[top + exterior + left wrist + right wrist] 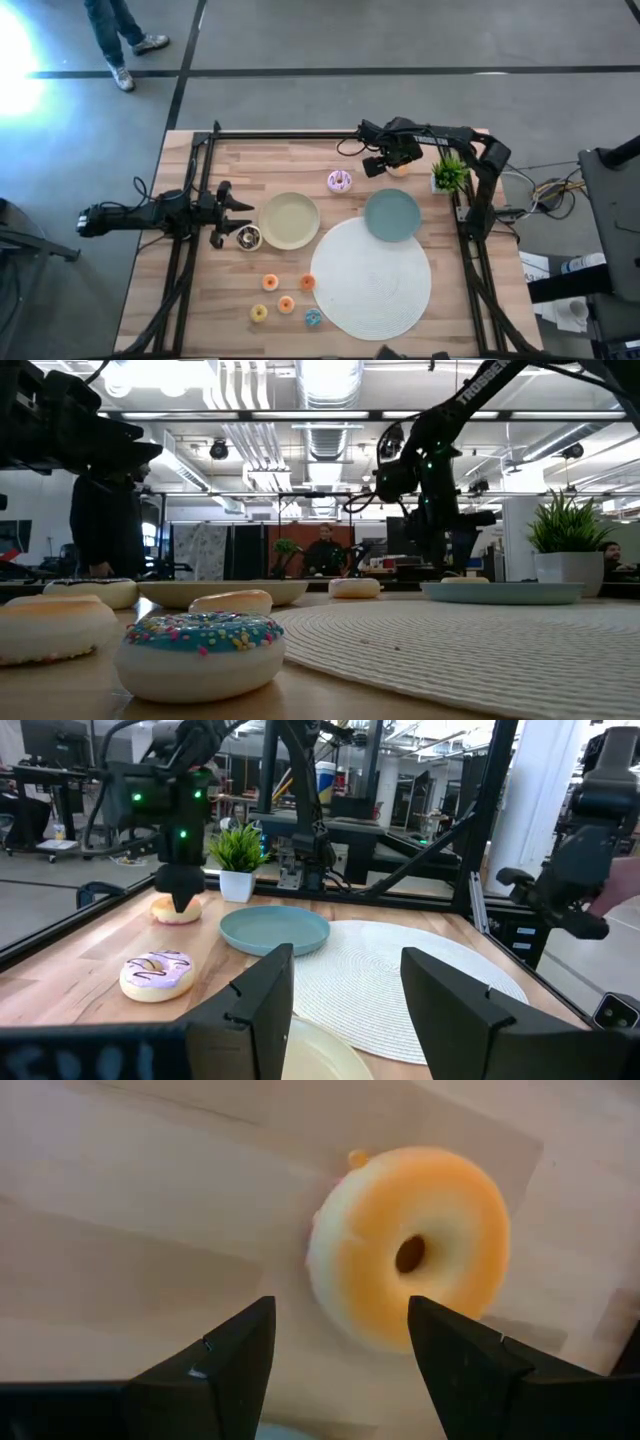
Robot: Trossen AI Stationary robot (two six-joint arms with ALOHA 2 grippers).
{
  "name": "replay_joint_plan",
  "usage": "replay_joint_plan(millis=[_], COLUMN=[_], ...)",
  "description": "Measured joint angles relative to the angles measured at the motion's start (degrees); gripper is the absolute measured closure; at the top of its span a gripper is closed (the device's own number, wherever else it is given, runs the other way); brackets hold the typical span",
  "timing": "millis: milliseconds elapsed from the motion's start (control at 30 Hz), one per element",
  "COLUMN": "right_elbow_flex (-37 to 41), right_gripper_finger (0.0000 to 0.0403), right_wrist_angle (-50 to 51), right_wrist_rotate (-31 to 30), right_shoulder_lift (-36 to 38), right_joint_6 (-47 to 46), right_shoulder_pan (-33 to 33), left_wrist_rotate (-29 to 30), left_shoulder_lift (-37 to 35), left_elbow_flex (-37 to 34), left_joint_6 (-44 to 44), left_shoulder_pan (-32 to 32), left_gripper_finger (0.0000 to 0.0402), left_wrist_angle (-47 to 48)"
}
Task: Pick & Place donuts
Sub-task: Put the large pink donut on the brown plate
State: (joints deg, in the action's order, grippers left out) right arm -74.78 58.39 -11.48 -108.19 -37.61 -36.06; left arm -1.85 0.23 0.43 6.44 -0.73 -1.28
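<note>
My right gripper (pixel 381 163) hangs open, pointing down, over a pink-orange iced donut (pixel 410 1250) that lies flat on the wood at the far edge; its fingers stand above it and touch nothing. The left wrist view shows this too: the right gripper (pixel 183 902) just over the donut (pixel 176 910). My left gripper (pixel 238 217) waits open at the table's left, beside the brown-white donut (pixel 248 237). The purple-white donut (pixel 339 180) lies between the plates. Several mini donuts (pixel 286 305) lie near the front edge, the blue one (pixel 200 650) closest to the low camera.
A beige plate (pixel 288 220) sits mid-table and a teal plate (pixel 392 215) to its right. The big white mat (pixel 370 278) fills the near right. A potted plant (pixel 450 175) stands close to my right gripper. A person's legs (pixel 120 40) show beyond the far left corner.
</note>
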Motion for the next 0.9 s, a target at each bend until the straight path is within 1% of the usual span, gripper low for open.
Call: replay_joint_plan(millis=[167, 300, 567, 667, 733, 800, 900], right_elbow_flex=[0.00, 0.02, -0.04, -0.11, 0.15, 0.32, 0.11], right_gripper_finger=[0.0184, 0.0190, 0.0240, 0.0265, 0.0289, 0.0318, 0.0367], right_wrist_angle=[-0.29, -0.73, -2.03, -2.45, -3.24, -6.03, -9.92], right_wrist_rotate=[-0.42, 1.15, 5.59, 5.69, 6.31, 7.24, 8.16], right_shoulder_lift=[-1.09, -1.86, -5.76, -6.03, -5.23, -3.49, 0.99], right_joint_6=[4.11, 6.60, 8.28, 9.57, 9.99, 9.90, 8.19], right_shoulder_pan=[-1.65, -2.44, -2.67, -2.32, -2.20, -2.18, -1.96], left_wrist_rotate=[0.01, 0.00, 0.00, 0.00, 0.01, 0.00, 0.00], left_shoulder_lift=[0.00, 0.00, 0.00, 0.02, 0.01, 0.01, 0.00], left_elbow_flex=[0.00, 0.00, 0.00, -0.02, -0.01, 0.00, -0.02], left_joint_6=[0.01, 0.00, 0.00, 0.00, 0.01, 0.01, 0.00], left_shoulder_pan=[0.07, 0.05, 0.04, 0.04, 0.04, 0.04, 0.04], left_gripper_finger=[0.0241, 0.0241, 0.0241, 0.0241, 0.0241, 0.0241, 0.0241], left_wrist_angle=[0.00, 0.00, 0.00, 0.00, 0.00, -0.02, -0.02])
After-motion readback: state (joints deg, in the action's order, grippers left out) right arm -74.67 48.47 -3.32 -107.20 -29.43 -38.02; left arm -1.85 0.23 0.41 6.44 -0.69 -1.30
